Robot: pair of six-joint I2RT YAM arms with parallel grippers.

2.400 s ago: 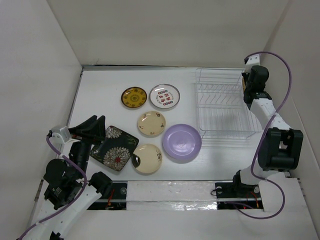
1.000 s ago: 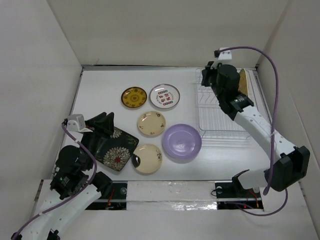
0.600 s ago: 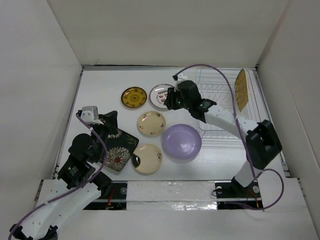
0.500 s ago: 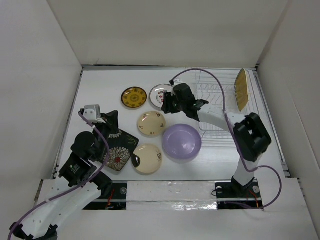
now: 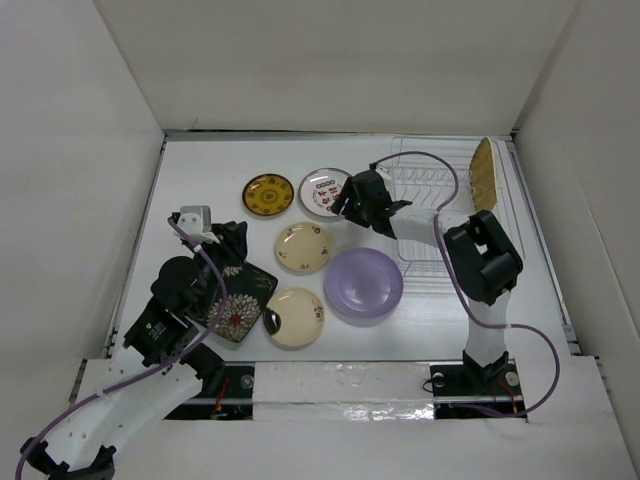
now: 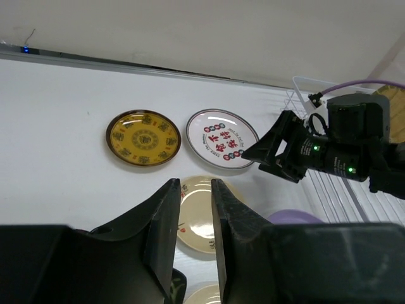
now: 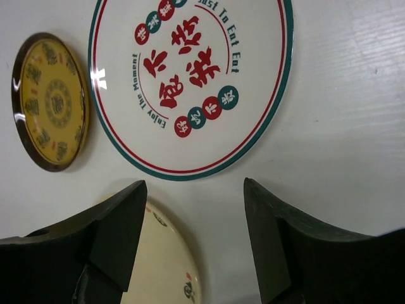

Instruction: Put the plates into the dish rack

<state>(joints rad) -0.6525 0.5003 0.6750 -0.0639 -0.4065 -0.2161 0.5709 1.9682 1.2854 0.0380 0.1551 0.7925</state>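
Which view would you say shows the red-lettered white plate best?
The right wrist view: the white plate fills the frame, lettering legible. The left wrist view shows it small; overhead, the right end effector covers its edge.

Robot lab booth (plain white walls (image 5: 330, 60), table (image 5: 200, 170)).

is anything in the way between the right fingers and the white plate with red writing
Nothing visible. The right fingers hang open just off the rim of the white plate, with no object between them; the cream plate lies off to the side.
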